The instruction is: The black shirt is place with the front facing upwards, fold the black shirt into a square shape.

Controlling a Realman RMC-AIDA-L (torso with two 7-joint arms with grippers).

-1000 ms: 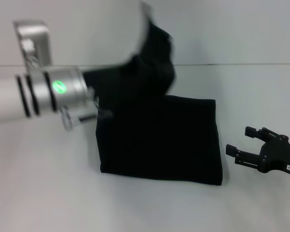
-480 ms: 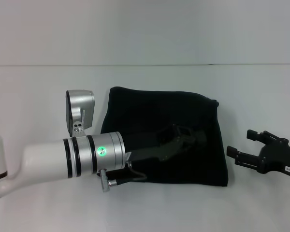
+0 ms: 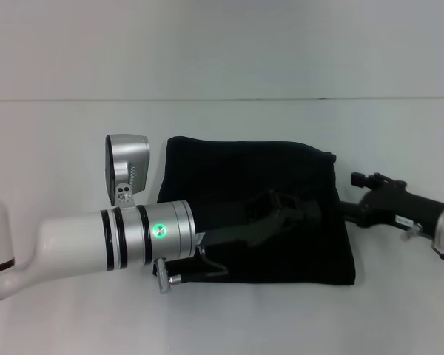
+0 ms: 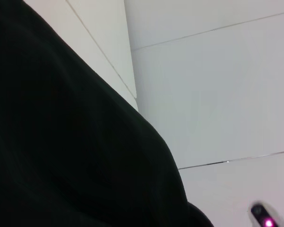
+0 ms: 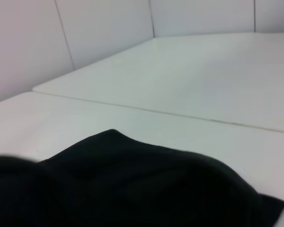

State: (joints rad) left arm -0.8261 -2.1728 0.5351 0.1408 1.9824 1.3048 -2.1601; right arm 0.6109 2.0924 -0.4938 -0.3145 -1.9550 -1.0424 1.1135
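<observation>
The black shirt lies on the white table as a rough square, plain black side up, with no letters showing. My left gripper hangs low over the shirt's right half, dark against the cloth. My right gripper is open at the shirt's right edge, one finger above the cloth's line and the other against it. Black cloth of the shirt fills much of the left wrist view. In the right wrist view the shirt lies close in front as a low dark mound.
The white table runs all round the shirt, and a pale wall stands behind it. My left forearm crosses the near left part of the table. A small pink light shows in the left wrist view.
My left arm brought the raised part of the shirt down flat and now stays low over the cloth. My right gripper has moved from the open table to the shirt's right edge.
</observation>
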